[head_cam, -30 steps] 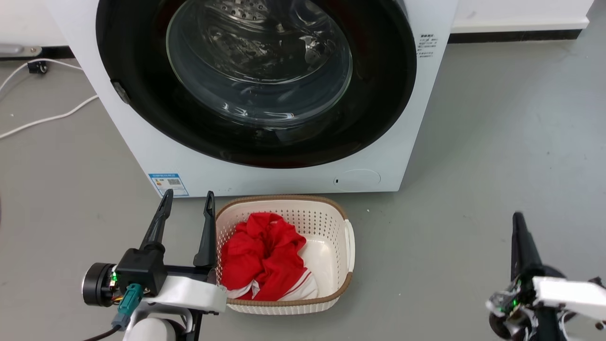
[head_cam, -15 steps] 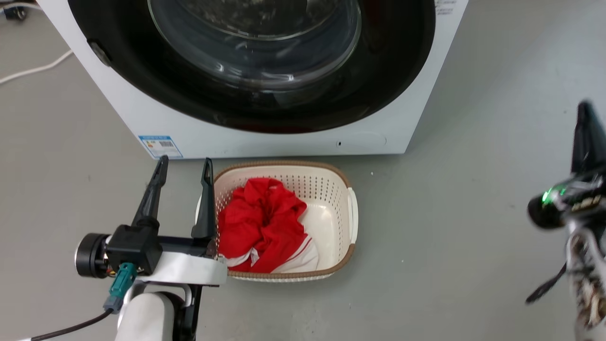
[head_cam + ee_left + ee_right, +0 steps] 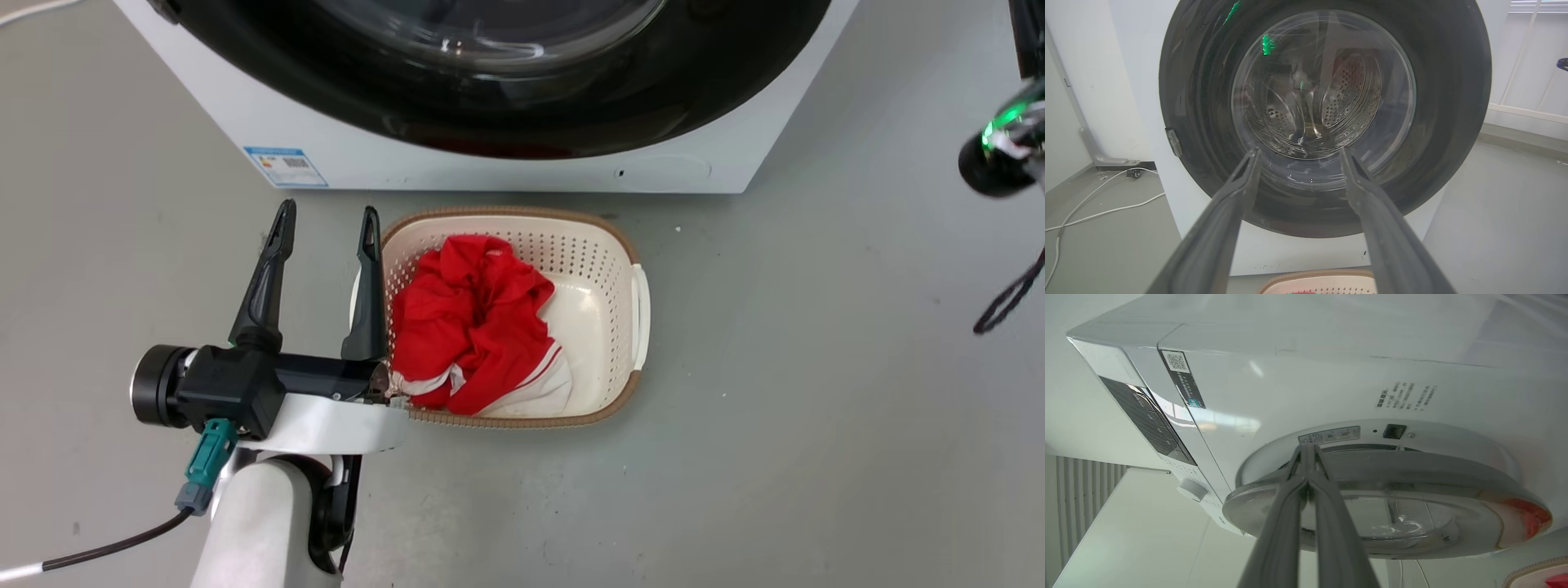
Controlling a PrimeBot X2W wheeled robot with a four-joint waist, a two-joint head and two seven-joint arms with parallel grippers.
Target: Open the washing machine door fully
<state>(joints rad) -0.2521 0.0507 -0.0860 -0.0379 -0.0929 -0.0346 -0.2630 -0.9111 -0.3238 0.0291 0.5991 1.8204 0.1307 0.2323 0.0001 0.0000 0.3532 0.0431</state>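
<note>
The washing machine door (image 3: 1200, 122) is a glossy black disc with a clear glass bowl (image 3: 1323, 90) in its centre, and its lower arc (image 3: 522, 114) runs along the top of the head view. My left gripper (image 3: 1300, 152) is open and empty, held short of the door and facing the glass, beside the basket (image 3: 637, 286). My right gripper (image 3: 1306, 451) is shut, its fingertips together at the door's rim (image 3: 1412, 465), where a narrow gap and a dark latch slot (image 3: 1394, 431) show against the white front. My right wrist (image 3: 1000, 151) sits at the upper right.
The cream basket on the floor just before the machine holds red cloth (image 3: 473, 318). White cables (image 3: 1098, 212) trail on the floor to the machine's left. A control panel (image 3: 1147, 416) and a knob (image 3: 1192, 490) are on the machine's top front.
The head camera has tilted down, so the machine has slid up the picture. My right arm has risen from the lower right to the upper right. The left gripper stays open.
</note>
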